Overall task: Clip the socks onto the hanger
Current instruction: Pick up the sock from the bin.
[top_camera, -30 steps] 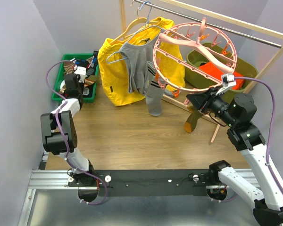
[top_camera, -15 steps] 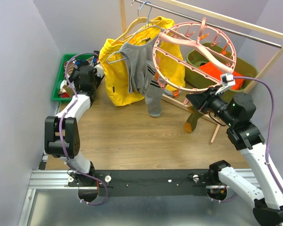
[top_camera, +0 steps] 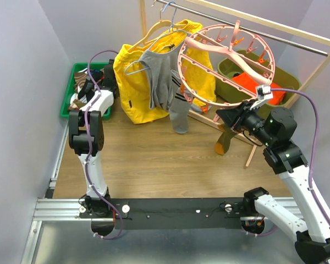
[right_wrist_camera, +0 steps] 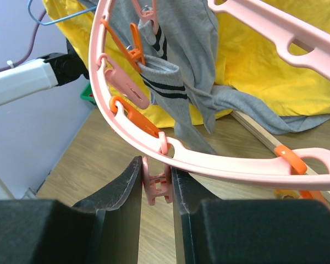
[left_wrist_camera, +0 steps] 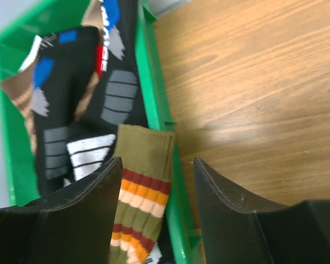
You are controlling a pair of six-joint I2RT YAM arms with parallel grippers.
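Left gripper (left_wrist_camera: 158, 165): jaws apart, nothing between them, poised over the green bin (left_wrist_camera: 154, 93) at the far left. Right below the gap lies the olive sock (left_wrist_camera: 146, 181), its striped cuff against the bin wall. The black-grey socks (left_wrist_camera: 77, 88) lie beside it. We judge the wide stance is meant to straddle that cuff for a pick.

Right gripper (right_wrist_camera: 156, 168): clamped on a pink clip (right_wrist_camera: 155, 187) under the rim of the hanger (right_wrist_camera: 225, 170). We read this as steadying the ring and readying that clip for the incoming sock.

Two grey striped socks (right_wrist_camera: 165, 82) already hang from the rim.

Risk: the left jaws may catch a neighbouring sock along with the cuff.
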